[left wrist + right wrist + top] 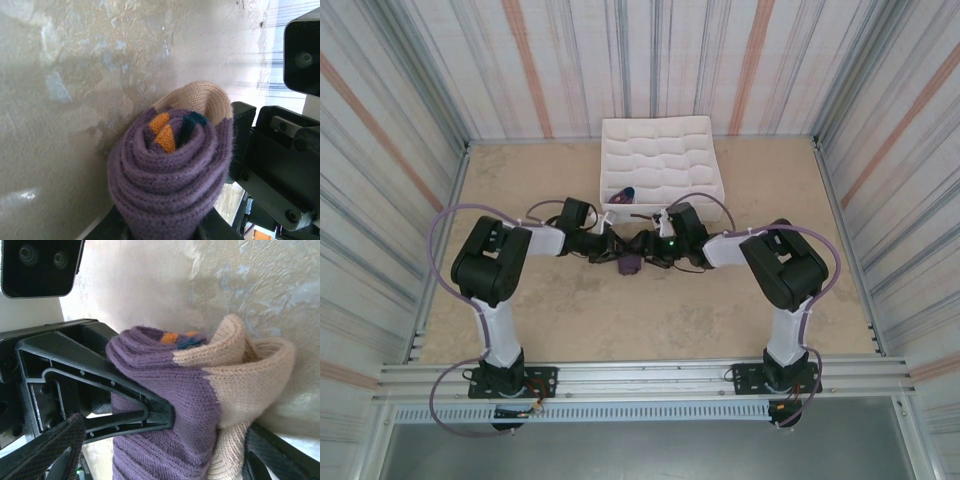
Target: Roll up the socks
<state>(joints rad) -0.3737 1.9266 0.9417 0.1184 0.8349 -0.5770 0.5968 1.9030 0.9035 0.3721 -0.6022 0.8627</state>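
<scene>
A rolled purple sock bundle [629, 265] hangs just above the table between my two grippers. In the left wrist view the roll [170, 170] shows its spiral end with orange and teal at the core and a beige cuff [202, 100] gaping behind it. My left gripper [165, 231] is shut on the roll's lower part. In the right wrist view the roll [165, 390] stands between the spread fingers of my right gripper [160, 460], which is open. The beige cuff [250, 385] hangs by its right finger [275, 457]. The left gripper's finger [100, 385] presses into the purple side.
A white fabric grid box [660, 150] stands at the back centre, with a second small purple bundle [623, 195] in its front-left compartment. Striped walls enclose the table [520, 320]. Both arms [500, 260] [780, 262] reach inward and nearly touch.
</scene>
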